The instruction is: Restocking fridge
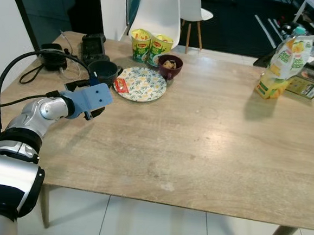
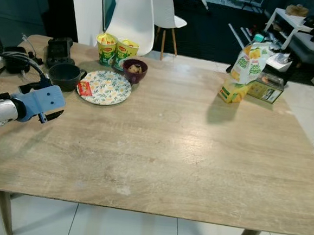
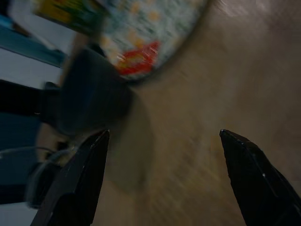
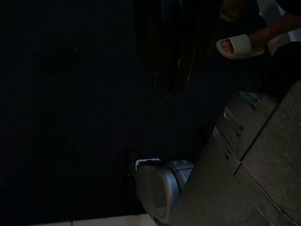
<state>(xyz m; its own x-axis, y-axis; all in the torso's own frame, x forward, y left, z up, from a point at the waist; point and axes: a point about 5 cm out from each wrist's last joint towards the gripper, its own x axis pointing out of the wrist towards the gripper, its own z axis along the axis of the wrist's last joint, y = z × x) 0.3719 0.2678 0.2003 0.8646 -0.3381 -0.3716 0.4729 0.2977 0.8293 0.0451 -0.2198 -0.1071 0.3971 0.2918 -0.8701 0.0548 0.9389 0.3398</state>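
1. Your left gripper [image 3: 162,141] hovers over the near-left part of the light wooden table [image 1: 210,138], its two black fingers [image 3: 80,183] spread wide with nothing between them.
2. Just beyond it you have a dark round mug [image 1: 103,70], then a floral round plate [image 1: 143,85] carrying a small red packet [image 1: 121,85].
3. Past the plate sit a maroon bowl [image 1: 169,66] and two yellow-green noodle cups [image 1: 150,46].
4. At the far right corner stands your yellow-and-green juice carton [image 1: 283,65], beside a dark green box [image 1: 306,83].
5. Your right arm hangs idle in shade; its fingers cannot be judged. A person's foot in a pale slipper [image 4: 240,46] shows nearby.
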